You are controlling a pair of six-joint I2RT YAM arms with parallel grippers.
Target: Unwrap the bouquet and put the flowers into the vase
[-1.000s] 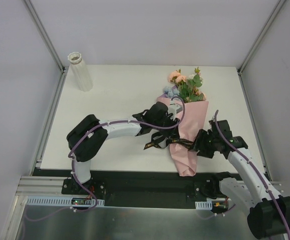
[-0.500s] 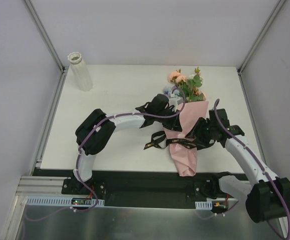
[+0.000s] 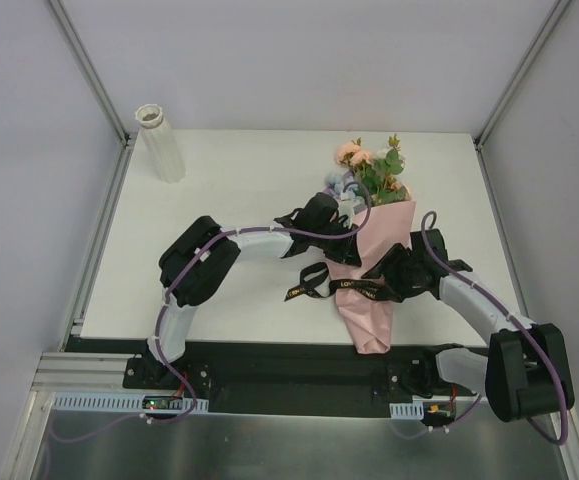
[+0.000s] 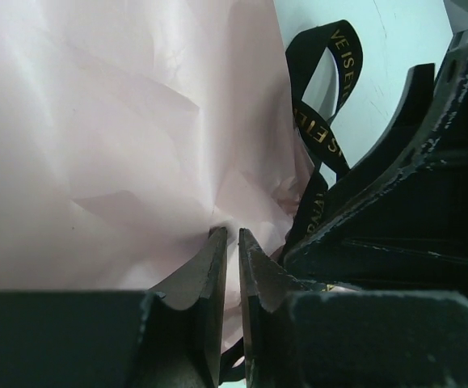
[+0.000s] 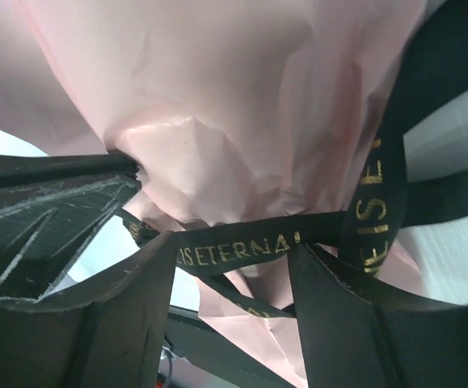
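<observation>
Left gripper (image 4: 229,234) pinches the bouquet's (image 3: 381,240) pink paper; right gripper (image 5: 229,250), released, straddles its black ribbon (image 5: 371,202) lower down.

A white table (image 3: 239,200) sits between pale grey walls (image 3: 299,60), with aluminium posts (image 3: 90,70) at the corners. Brushed metal sheeting (image 3: 289,448) lies below its near edge.
</observation>
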